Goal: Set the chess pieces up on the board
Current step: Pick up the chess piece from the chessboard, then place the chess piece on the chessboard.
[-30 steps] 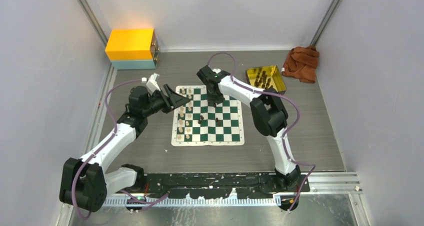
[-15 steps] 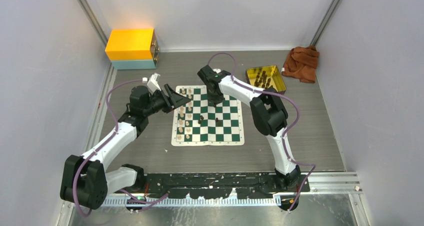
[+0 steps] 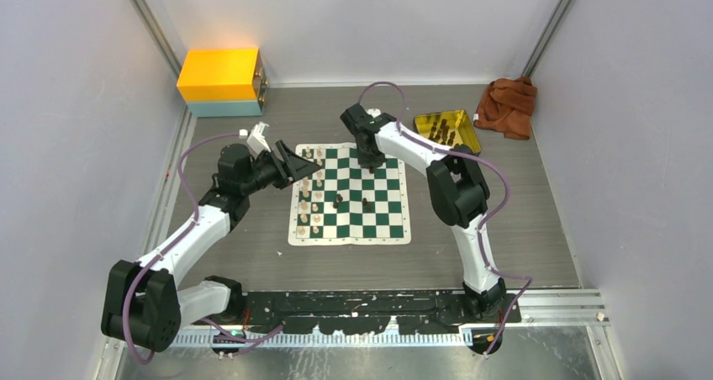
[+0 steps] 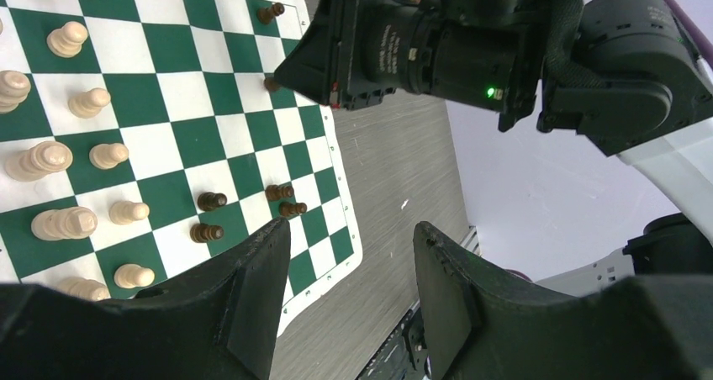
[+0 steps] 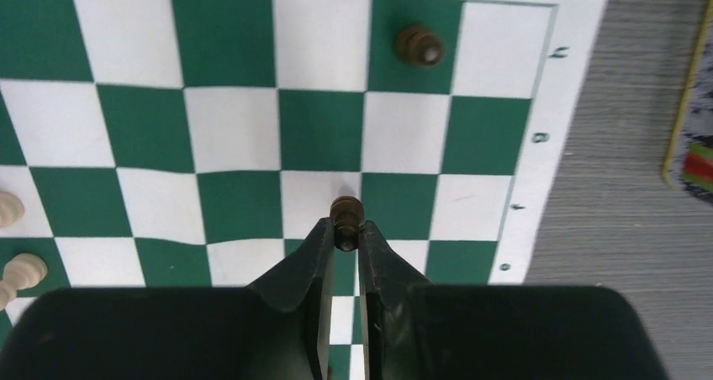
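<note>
The green and white board (image 3: 382, 220) lies mid-table. Cream chess pieces (image 3: 309, 203) stand in its two left columns, and a few dark ones (image 3: 337, 201) stand near its middle. My right gripper (image 3: 368, 160) hangs over the board's far part. In the right wrist view it (image 5: 345, 229) is shut on a small dark piece (image 5: 345, 212), above a white square near the right border. Another dark piece (image 5: 419, 45) stands on a far green square. My left gripper (image 3: 307, 168) hovers over the board's left side. Seen from the left wrist it (image 4: 351, 233) is open and empty.
A gold tray (image 3: 418, 128) holding several dark pieces sits at the back right, with a brown cloth (image 3: 507, 105) beside it. A yellow box (image 3: 220, 75) stands at the back left. My right arm (image 4: 437, 48) fills the top of the left wrist view.
My right gripper has shut on the dark piece and shifted slightly right and toward the back. The left arm has stayed where it was.
</note>
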Robot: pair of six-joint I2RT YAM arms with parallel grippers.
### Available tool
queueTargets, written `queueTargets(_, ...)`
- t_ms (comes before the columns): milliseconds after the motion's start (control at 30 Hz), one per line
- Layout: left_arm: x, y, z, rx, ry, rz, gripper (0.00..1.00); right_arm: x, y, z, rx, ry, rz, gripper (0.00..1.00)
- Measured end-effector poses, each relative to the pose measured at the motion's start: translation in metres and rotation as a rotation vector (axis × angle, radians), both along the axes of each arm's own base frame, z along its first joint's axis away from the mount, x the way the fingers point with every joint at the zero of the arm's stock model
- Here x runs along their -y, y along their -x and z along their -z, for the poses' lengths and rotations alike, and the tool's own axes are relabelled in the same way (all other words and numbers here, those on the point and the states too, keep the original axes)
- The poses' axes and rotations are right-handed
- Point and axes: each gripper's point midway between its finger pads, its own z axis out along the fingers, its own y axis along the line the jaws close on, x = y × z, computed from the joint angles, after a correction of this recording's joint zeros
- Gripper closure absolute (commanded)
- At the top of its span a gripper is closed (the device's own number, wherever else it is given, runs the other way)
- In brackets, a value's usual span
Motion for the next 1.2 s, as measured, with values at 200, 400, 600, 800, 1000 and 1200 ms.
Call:
queueTargets(200,0.0,0.0,0.0,0.0,0.0,0.0,0.43,0.023,-0.017,-0.013,0.034,-0.005,0.05,0.99)
queueTargets(400,0.0,0.0,0.0,0.0,0.0,0.0,0.43,0.037,-0.026,-0.014,0.038,-0.008,0.084,0.99)
queueTargets(600,0.0,-0.001,0.003,-0.008,-0.002,0.0,0.43,0.036,-0.028,-0.014,0.033,-0.025,0.083,0.99)
queueTargets(800,0.0,-0.001,0.005,-0.013,-0.004,0.0,0.43,0.03,-0.034,-0.017,0.042,-0.052,0.078,0.99)
queueTargets(1000,0.0,-0.002,0.005,-0.013,-0.003,0.0,0.43,0.026,-0.039,-0.013,0.041,-0.06,0.075,0.99)
queueTargets(1200,0.001,-0.002,0.005,-0.013,-0.004,0.0,0.43,0.028,-0.038,0.0,0.018,-0.047,0.079,0.99)
